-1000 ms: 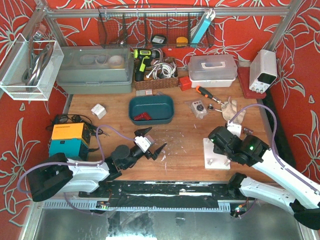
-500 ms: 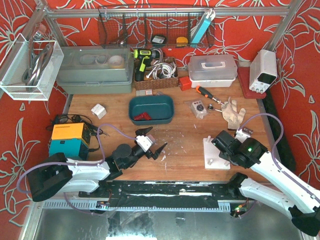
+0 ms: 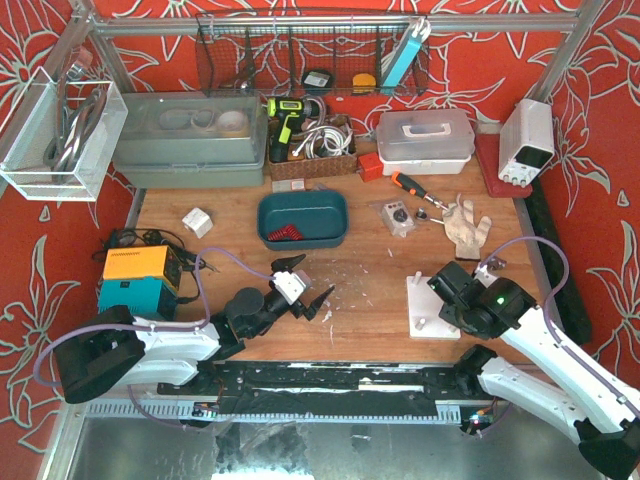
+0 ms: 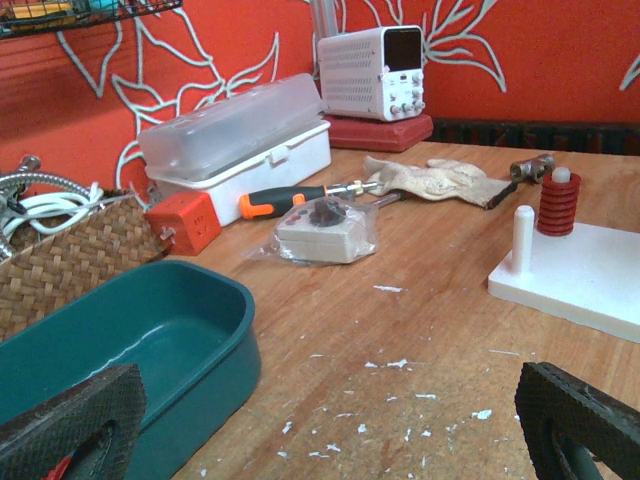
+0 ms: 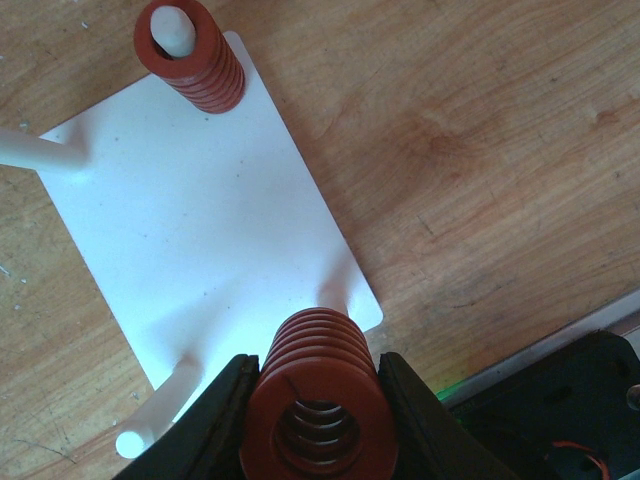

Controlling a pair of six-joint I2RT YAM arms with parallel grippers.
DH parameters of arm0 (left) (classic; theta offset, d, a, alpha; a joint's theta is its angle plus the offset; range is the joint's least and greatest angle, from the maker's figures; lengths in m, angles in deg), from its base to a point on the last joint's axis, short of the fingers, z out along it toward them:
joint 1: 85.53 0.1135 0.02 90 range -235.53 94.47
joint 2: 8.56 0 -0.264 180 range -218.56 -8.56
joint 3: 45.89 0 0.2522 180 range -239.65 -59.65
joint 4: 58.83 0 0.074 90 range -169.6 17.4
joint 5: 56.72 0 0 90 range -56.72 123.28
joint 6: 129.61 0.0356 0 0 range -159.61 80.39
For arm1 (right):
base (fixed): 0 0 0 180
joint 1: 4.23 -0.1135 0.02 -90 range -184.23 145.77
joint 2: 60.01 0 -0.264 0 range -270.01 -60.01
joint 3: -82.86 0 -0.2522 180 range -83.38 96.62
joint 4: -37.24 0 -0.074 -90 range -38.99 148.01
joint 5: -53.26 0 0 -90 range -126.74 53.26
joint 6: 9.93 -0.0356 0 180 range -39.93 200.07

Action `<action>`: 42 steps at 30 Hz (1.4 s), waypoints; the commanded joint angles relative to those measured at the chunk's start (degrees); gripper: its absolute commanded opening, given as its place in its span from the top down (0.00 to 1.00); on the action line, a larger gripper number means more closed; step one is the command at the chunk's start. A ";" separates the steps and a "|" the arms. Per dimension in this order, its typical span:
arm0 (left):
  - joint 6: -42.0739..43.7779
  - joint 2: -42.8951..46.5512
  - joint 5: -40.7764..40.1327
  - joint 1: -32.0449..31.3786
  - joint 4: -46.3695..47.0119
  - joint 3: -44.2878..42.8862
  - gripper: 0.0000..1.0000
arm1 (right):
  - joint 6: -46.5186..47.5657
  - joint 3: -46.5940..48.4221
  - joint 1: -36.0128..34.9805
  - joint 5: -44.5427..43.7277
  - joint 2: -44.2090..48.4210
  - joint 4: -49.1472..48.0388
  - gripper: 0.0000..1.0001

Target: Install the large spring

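Near the front edge of the tabletop [image 5: 480,150], the right claw [image 5: 314,415] is clenched on the large spring [image 5: 312,375], a red coil held end-on over the near corner of the white base plate [image 5: 200,230]. The coil mostly hides the peg below it, so their alignment cannot be told. The claw's finger roots are cut off by the frame. On the plate's far peg sits a smaller red spring [image 5: 192,55], and a bare peg [image 5: 40,150] stands beside it.

The left claw [image 4: 330,420] is spread wide and holds nothing, low beside the teal tray [image 4: 170,340]. Beyond lie a bagged part [image 4: 322,228], a screwdriver [image 4: 290,200], a glove [image 4: 430,180] and a power supply [image 4: 375,70].

A second ago the right arm reached farther in – it has since drawn back toward the front edge, while the left has hardly shifted. From above, the right wrist hides the large spring.
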 commanded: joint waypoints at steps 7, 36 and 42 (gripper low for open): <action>0.90 0.58 -0.23 -0.16 1.29 -1.12 0.00 | -0.87 -2.86 0.62 -1.81 0.39 -0.77 1.00; 0.45 0.95 -2.13 -0.14 1.16 -1.22 0.00 | 3.90 -4.28 2.60 -4.84 3.41 -8.17 0.36; -3.96 2.07 -9.68 -0.14 -3.30 -3.37 0.00 | 19.71 2.60 2.60 -8.72 3.76 -16.64 0.12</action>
